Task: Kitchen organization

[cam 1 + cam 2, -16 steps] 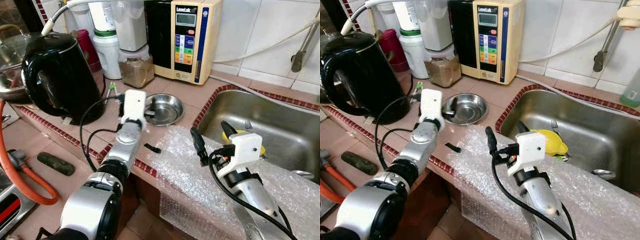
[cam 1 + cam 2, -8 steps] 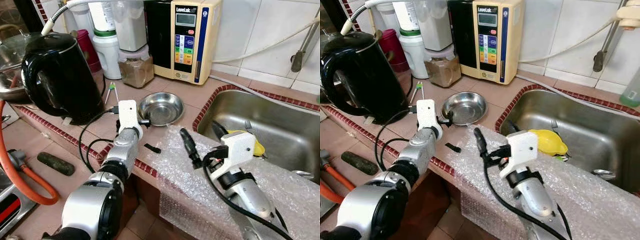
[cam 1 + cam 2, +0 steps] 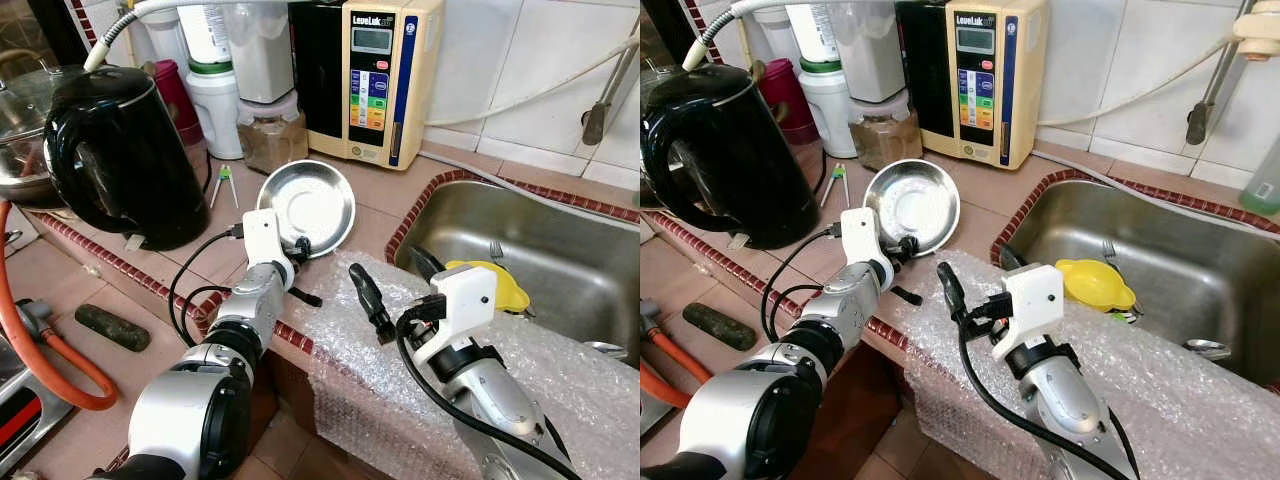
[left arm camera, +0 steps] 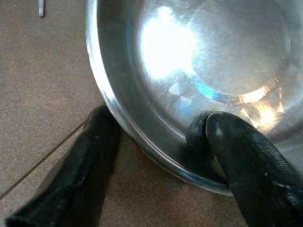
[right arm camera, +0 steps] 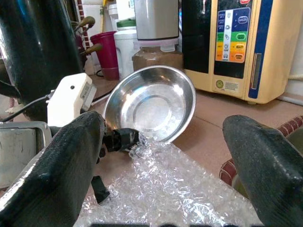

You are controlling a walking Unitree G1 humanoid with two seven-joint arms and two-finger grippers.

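A shiny steel bowl point(image 3: 305, 205) is tilted up on edge over the tiled counter, its inside facing me. My left gripper point(image 3: 297, 248) is open astride the bowl's lower rim; in the left wrist view one finger point(image 4: 246, 156) lies inside the bowl point(image 4: 199, 56) and the other finger point(image 4: 90, 165) is outside. My right gripper point(image 3: 395, 285) stands open above the bubble wrap point(image 3: 400, 370), just right of the bowl, with nothing between its fingers. The right wrist view looks at the bowl point(image 5: 151, 101) between its two spread fingers point(image 5: 57, 165).
A black kettle point(image 3: 120, 150) stands at the left. A glass jar point(image 3: 272, 140) and a water ioniser point(image 3: 375, 75) stand behind the bowl. The steel sink point(image 3: 560, 250) at the right holds a yellow item point(image 3: 505, 290). A small black piece point(image 3: 305, 297) lies at the counter edge.
The left gripper has raised the bowl from flat on the counter to tilted on edge. The right gripper has moved left over the bubble wrap toward the bowl.
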